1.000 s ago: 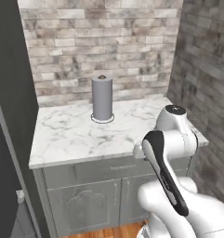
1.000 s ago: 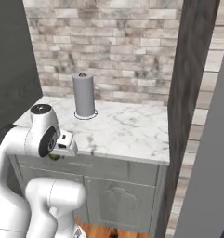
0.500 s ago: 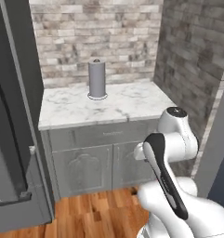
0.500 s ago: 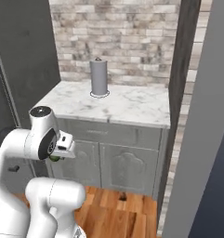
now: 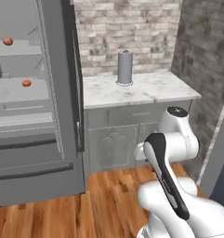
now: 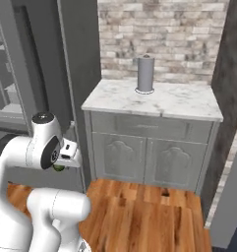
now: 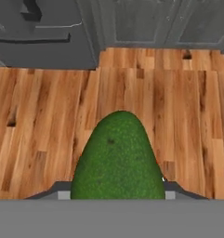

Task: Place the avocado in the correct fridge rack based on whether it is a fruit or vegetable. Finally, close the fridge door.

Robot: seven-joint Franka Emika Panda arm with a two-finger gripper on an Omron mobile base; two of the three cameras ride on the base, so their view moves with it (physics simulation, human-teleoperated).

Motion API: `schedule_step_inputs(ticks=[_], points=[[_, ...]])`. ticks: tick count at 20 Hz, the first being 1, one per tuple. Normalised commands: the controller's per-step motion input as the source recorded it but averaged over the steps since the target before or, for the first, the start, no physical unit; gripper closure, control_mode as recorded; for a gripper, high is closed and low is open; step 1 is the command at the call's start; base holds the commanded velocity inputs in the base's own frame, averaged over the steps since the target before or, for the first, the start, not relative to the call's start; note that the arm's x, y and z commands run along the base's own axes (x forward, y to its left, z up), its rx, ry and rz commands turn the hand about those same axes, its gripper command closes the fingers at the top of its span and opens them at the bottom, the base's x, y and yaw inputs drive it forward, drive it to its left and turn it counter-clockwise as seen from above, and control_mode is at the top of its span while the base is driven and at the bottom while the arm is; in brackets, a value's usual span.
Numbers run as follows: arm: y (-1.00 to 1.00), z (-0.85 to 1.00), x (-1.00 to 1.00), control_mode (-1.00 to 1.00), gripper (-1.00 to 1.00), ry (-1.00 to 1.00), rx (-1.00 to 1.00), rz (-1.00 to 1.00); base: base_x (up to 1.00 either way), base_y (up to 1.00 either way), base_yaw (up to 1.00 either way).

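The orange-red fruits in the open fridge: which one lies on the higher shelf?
The orange-red fruit nearer the left edge of the left base view lies on the higher shelf; the other fruit rests one shelf lower, more to the right.

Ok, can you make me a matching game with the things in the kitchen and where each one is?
Things:
1. avocado
2. paper-towel roll
3. small orange-red fruits
4. fridge door

Places or states:
A. standing upright on the marble counter
B. on the shelves inside the fridge
C. held in the gripper, above the wooden floor
D. swung open

Pairs: 1-C, 2-A, 3-B, 4-D
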Motion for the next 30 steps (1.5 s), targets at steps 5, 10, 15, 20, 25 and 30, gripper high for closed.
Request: schedule_step_inputs(ticks=[5, 10, 15, 20, 25, 30], points=[[0.00, 0.00, 0.00, 1.00, 1.00, 0.00, 0.00, 0.00, -0.20, 1.00, 0.00], [0.00, 0.00, 0.00, 1.00, 1.00, 0.00, 0.00, 0.00, 0.04, 1.00, 0.00], [0.00, 0.00, 0.00, 1.00, 1.00, 0.00, 0.00, 0.00, 0.19, 1.00, -0.02], [0.00, 0.00, 0.00, 1.00, 1.00, 0.00, 0.00, 0.00, 0.66, 0.72, -0.09], [0.00, 0.00, 0.00, 1.00, 1.00, 0.00, 0.00, 0.00, 0.89, 0.02, -0.07], [0.00, 0.00, 0.00, 1.00, 1.00, 0.00, 0.00, 0.00, 0.80, 0.00, -0.07]])
